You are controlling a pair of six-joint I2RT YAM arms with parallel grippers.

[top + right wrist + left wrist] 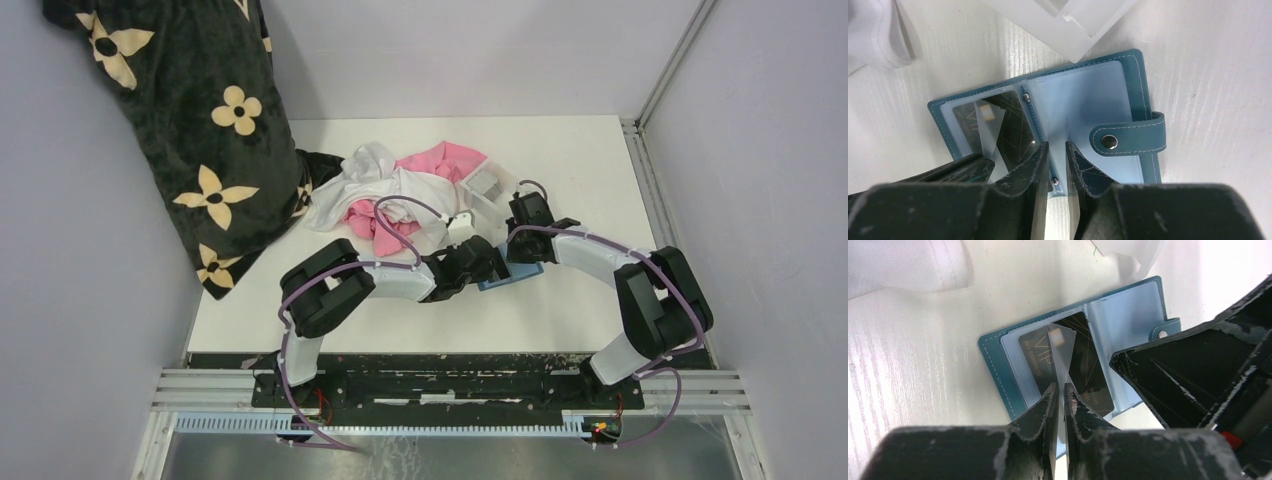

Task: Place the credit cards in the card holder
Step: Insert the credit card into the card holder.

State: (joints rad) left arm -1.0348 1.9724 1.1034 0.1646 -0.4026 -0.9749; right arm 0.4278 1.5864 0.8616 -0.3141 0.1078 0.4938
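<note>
The card holder lies opened flat on the worktop, just beside a corner of the clear tray. Its snap strap sticks out past the cover on one side.

My left fingers are clenched on a thin see-through leaf from the inner pages and hold it standing up off the page. Beneath that leaf a dark card (gold "VIP" lettering on it) lies square on the page away from the strap. I cannot tell how far it sits inside a slot.

My right fingers are down over the spine with a narrow gap between them. I cannot tell whether they nip anything. A heap of pink and white cloth lies beside the tray.
</note>
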